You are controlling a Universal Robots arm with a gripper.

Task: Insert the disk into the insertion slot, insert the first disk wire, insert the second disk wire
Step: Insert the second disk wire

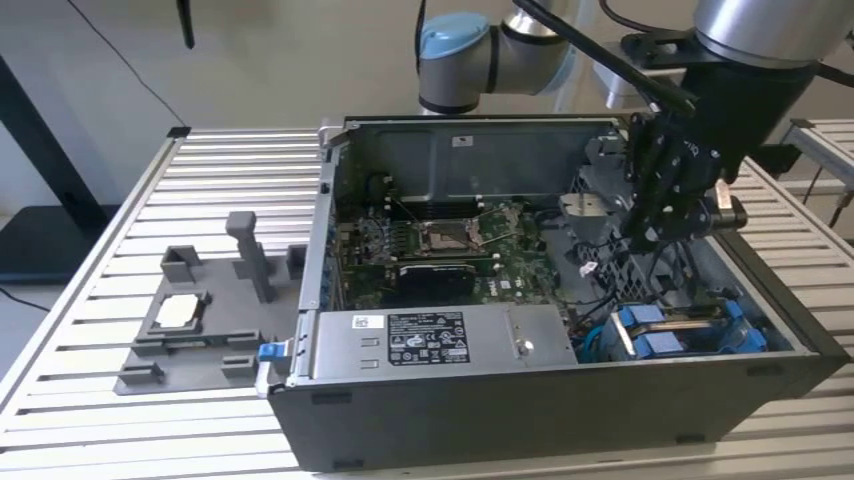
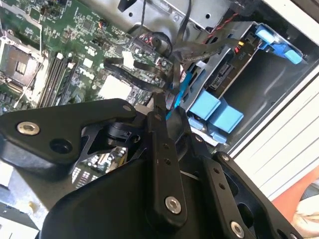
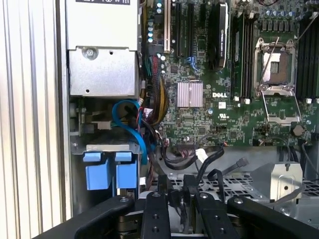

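Since the blue-framed disk [image 3: 110,172] sits in the grey metal insertion slot [image 3: 76,147], wiring seems left (loose black wires [image 3: 212,158]), while I cannot tell the black end effector's [image 3: 174,189] grip.

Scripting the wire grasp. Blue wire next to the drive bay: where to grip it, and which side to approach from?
Probably the blue wire's free arched stretch beside the insertion slot; its ends are hidden. Come straight in through the case's open side and close across the wire: the power-supply box and slot wall flank it, and other wires crowd the motherboard side.
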